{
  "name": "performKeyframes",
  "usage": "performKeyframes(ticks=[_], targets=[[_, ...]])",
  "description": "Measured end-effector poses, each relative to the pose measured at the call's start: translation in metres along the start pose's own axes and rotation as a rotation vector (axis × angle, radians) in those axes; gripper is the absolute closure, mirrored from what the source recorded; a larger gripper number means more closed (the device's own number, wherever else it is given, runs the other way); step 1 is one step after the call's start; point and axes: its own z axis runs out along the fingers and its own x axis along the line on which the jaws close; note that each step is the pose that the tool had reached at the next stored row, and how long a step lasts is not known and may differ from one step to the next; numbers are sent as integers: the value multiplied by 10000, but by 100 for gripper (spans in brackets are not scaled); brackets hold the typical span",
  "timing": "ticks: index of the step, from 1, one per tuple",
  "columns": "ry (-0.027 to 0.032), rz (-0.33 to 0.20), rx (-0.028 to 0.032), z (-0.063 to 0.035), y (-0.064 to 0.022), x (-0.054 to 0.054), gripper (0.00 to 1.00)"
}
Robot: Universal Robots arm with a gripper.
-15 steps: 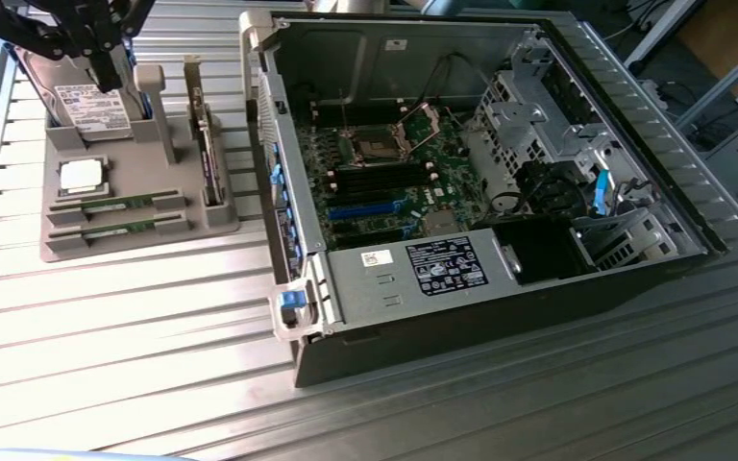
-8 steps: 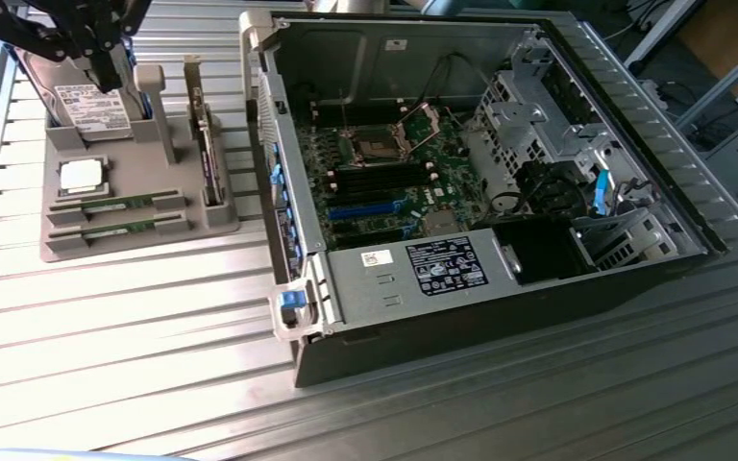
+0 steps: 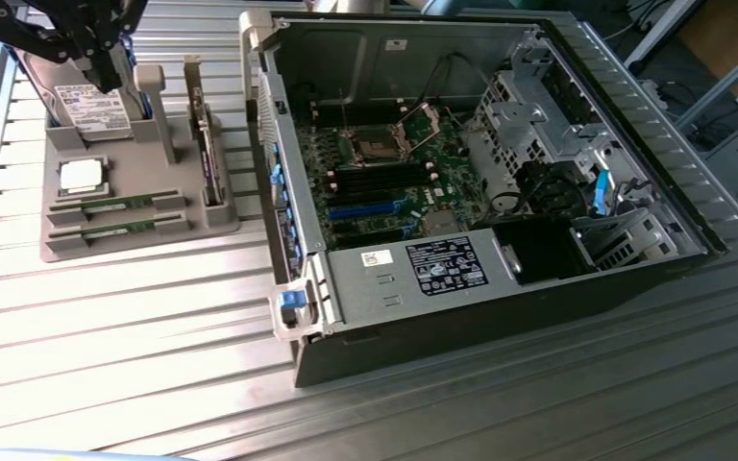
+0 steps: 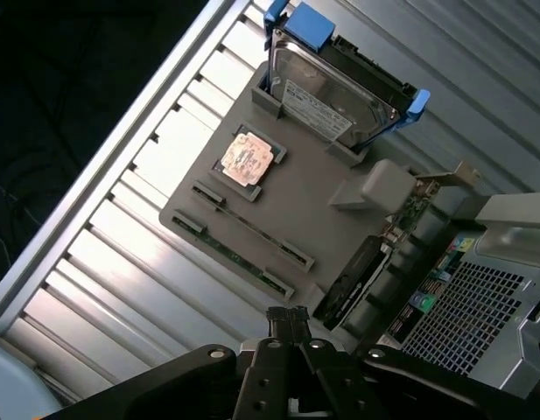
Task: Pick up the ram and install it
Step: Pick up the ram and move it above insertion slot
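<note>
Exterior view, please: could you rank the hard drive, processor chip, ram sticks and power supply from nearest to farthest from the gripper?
1. hard drive, upright, right beside the gripper.
2. processor chip, middle of the holder.
3. ram sticks, holder's opposite end.
4. power supply, inside the case, the exterior view's right.

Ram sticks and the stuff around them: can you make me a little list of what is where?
ram sticks: two, lying in slots of the gray tray
fingers: shut, holding nothing, above the tray near the hard drive
computer case: open, to the exterior view's right of the tray
</note>
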Motion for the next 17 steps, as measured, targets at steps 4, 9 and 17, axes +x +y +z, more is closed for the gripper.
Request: performKeyframes(ticks=[4,9,17], targets=[[18,-437,-11,0,0,0,90],[36,-862,-22,0,0,0,90],[66,-1559,-40,0,0,0,90]])
